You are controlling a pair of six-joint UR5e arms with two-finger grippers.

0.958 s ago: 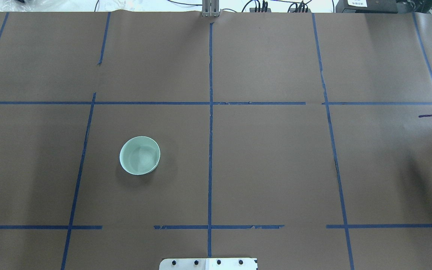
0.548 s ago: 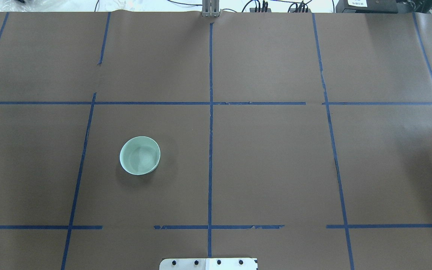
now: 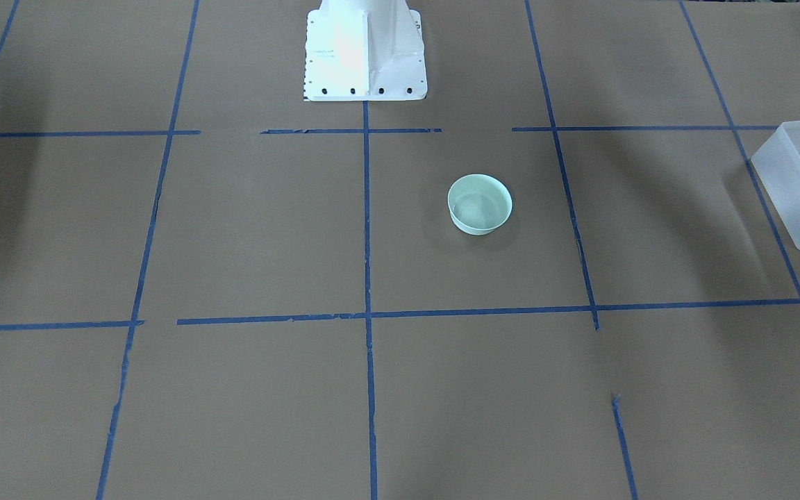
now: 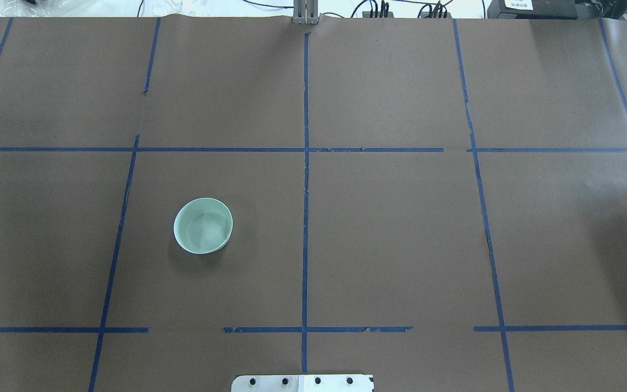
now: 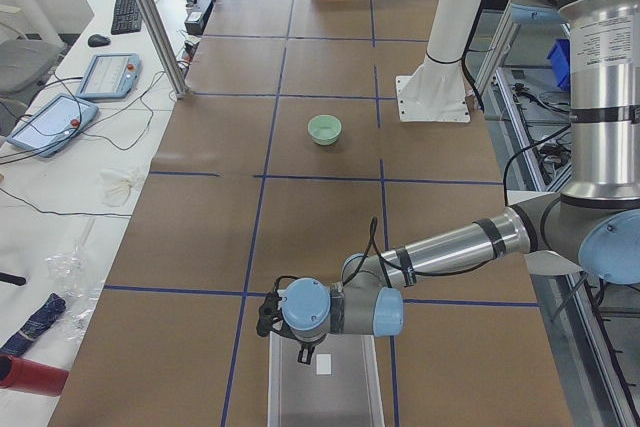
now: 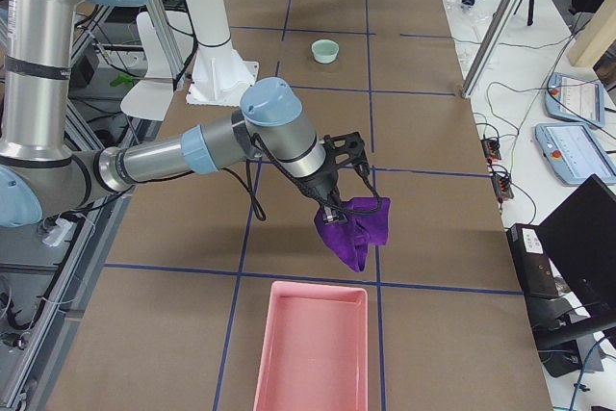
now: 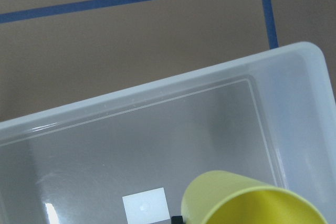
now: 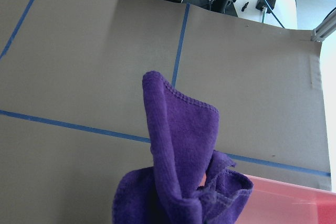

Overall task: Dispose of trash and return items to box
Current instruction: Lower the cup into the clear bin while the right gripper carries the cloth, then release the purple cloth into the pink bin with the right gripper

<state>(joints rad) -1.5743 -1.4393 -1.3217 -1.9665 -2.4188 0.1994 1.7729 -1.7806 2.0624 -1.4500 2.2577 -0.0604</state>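
The mint-green bowl stands upright and empty on the brown table; it also shows in the overhead view. My left gripper hangs over the frosted box at the table's left end. In the left wrist view the yellow cup is close to the camera above the box floor, held by that gripper; the fingers are hidden. My right gripper is shut on the purple cloth, which dangles high above the table near the pink tray.
The white robot base stands at the table's near-robot edge. Blue tape lines divide the brown table into squares. Tablets and cables lie along the operators' side, beyond a metal post.
In the overhead view the purple cloth showed at the right edge a second ago; it has since moved out of that view to the right. The bowl has not moved.
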